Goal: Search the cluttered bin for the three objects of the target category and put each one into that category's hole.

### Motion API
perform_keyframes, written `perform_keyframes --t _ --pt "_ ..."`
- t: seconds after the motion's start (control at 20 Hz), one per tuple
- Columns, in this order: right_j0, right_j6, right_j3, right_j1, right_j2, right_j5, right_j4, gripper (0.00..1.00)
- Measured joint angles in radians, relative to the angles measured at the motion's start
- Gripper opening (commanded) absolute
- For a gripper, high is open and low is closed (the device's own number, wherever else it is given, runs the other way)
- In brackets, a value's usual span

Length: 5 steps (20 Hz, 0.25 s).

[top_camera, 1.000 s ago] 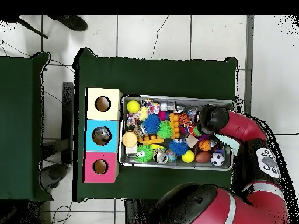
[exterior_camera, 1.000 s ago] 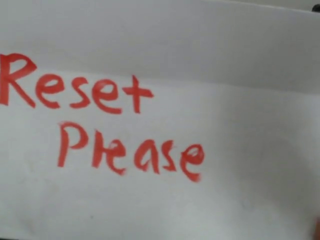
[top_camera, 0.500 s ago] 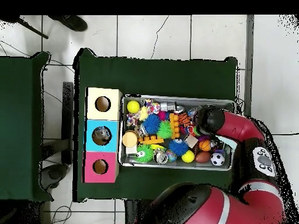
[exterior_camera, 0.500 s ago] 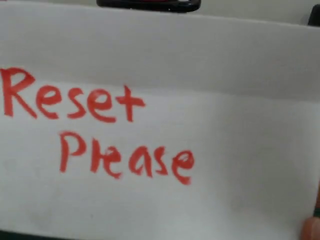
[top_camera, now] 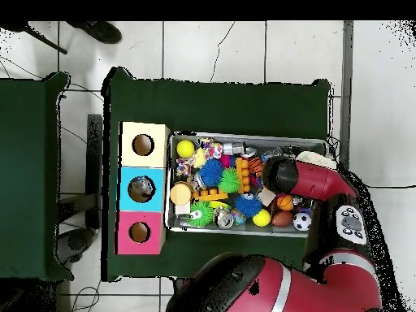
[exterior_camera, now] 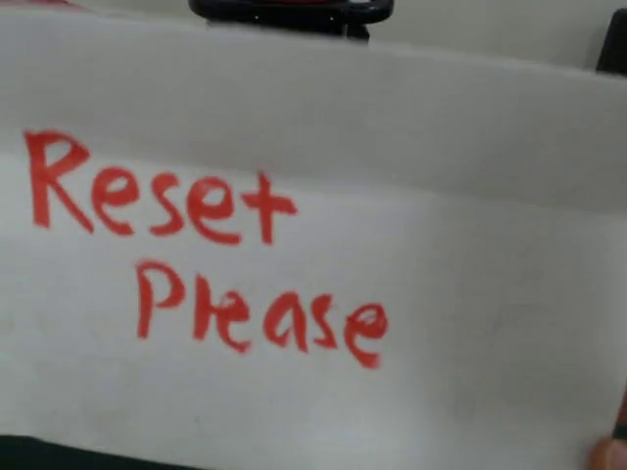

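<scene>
Across the front view, a white paper sign (exterior_camera: 392, 245) with red hand-lettering fills the frame. Overhead, left to right: three hole boxes (top_camera: 143, 188), cream, blue, pink; grey bin (top_camera: 248, 231), heaped with spiky balls and toys; end effector (top_camera: 279, 175) over the bin's right part, grip cannot be told.

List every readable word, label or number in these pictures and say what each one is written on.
"Reset Please": hand-painted in red, on two lines, on the white paper sheet that fills the front view.

Nothing else can be read. The toys in the bin and the three coloured boxes with holes show no legible text in the overhead view, and any marking on the robot arm is too small to read.
</scene>
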Motion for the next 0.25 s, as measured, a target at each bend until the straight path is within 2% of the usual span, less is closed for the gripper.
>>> perform_keyframes --t 0.25 --pt "-0.01 0.0 0.022 -0.006 0.004 -0.025 0.02 1.0"
